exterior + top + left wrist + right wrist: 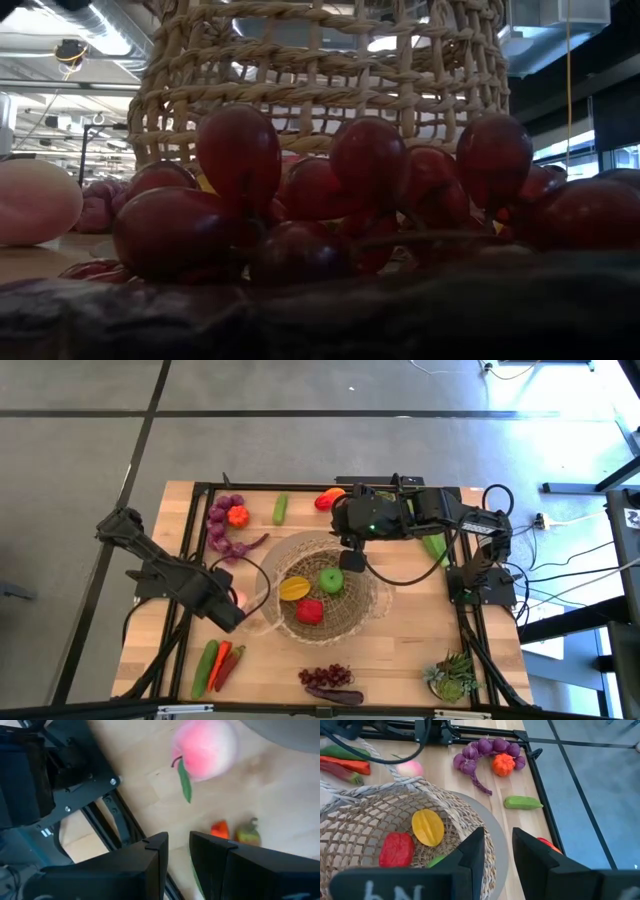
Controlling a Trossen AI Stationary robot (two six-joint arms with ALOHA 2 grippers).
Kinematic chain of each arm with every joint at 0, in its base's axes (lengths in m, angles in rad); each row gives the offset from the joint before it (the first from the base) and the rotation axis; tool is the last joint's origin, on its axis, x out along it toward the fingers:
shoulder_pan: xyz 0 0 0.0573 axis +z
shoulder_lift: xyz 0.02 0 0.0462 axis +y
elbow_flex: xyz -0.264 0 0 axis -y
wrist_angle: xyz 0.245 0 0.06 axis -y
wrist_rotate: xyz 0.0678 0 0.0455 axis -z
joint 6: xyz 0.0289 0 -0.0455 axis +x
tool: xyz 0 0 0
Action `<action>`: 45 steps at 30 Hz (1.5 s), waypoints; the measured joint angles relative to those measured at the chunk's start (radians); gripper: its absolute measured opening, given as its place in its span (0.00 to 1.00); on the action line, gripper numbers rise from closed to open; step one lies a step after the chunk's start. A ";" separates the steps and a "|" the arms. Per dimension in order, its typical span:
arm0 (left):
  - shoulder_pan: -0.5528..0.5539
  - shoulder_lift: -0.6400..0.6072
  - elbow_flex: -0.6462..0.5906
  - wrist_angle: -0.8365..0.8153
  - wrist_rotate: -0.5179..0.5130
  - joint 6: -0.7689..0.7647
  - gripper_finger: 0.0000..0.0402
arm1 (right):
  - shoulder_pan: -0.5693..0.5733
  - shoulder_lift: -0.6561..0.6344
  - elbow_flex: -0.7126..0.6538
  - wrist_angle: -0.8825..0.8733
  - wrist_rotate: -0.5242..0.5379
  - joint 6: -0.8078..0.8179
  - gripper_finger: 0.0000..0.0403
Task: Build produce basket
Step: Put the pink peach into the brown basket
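Observation:
The tan woven basket [345, 550] stands mid-table on a round grey mat. It holds a yellow star fruit, a green apple [331, 580] and a red pepper [310, 611]. A pink peach [205, 747] lies on the wood just left of the basket. My left gripper [230, 613] points down beside the peach, its fingers [150, 857] a narrow gap apart with nothing between them. My right gripper [352, 560] hangs over the basket's far rim, tilted down. Its fingers [472, 852] stand slightly apart and hold nothing.
More produce lies around the basket. Purple bulbs [220, 520], an orange pepper [237, 515], a cucumber [281, 508] and a red pepper [328, 498] lie at the far side. Chillies [226, 660], grapes [325, 675] and a potted plant [452, 678] sit along the near edge.

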 joint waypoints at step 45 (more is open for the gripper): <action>0.019 0.001 -0.413 0.418 -0.181 0.190 0.17 | -0.003 0.000 0.000 0.000 0.001 0.002 0.24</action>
